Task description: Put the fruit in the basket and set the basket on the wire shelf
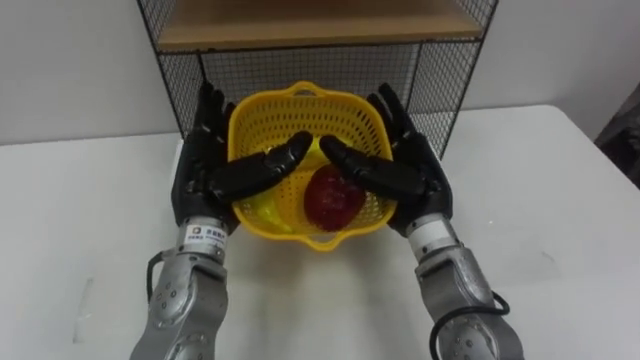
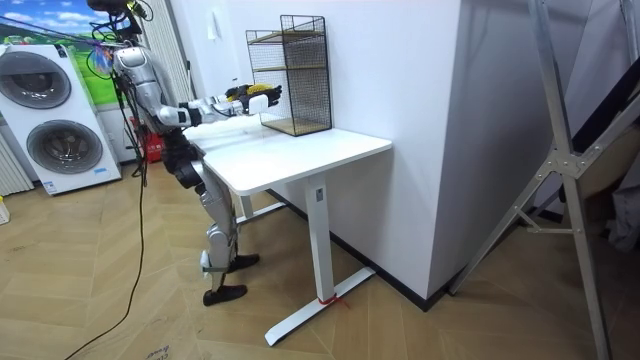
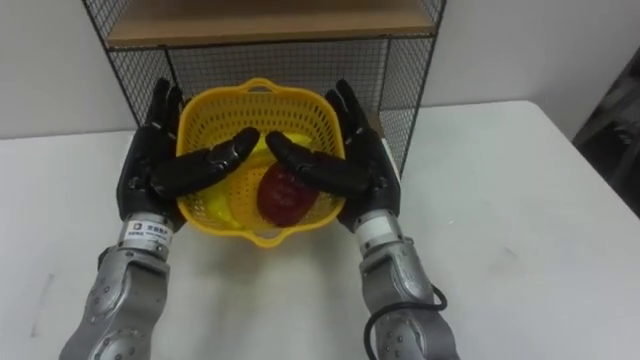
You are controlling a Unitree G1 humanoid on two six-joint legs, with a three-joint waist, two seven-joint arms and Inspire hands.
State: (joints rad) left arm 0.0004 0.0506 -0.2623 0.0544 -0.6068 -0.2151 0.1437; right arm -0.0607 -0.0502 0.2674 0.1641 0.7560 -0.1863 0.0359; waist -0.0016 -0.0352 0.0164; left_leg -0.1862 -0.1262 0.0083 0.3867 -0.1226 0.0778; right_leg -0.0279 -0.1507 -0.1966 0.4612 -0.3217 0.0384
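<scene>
A yellow plastic basket [image 1: 300, 94] is held between my two hands just in front of the black wire shelf [image 1: 300, 28]. Inside it lie a dark red fruit [image 1: 333, 196] and a yellow fruit [image 1: 262, 208]. My left hand [image 1: 203, 150] presses flat against the basket's left wall, fingers straight, thumb stretched over the rim. On the right wall my right hand [image 1: 418, 160] does the same, open. In the room view I stand at the table's end with both arms stretched toward the shelf [image 2: 300, 75], the basket [image 2: 250, 93] up between them.
The white table [image 1: 560, 200] spreads to both sides of the shelf, which stands at its far edge against the wall. A wooden board forms the shelf level above the basket. Washing machines [image 2: 50, 110] stand behind me in the room view.
</scene>
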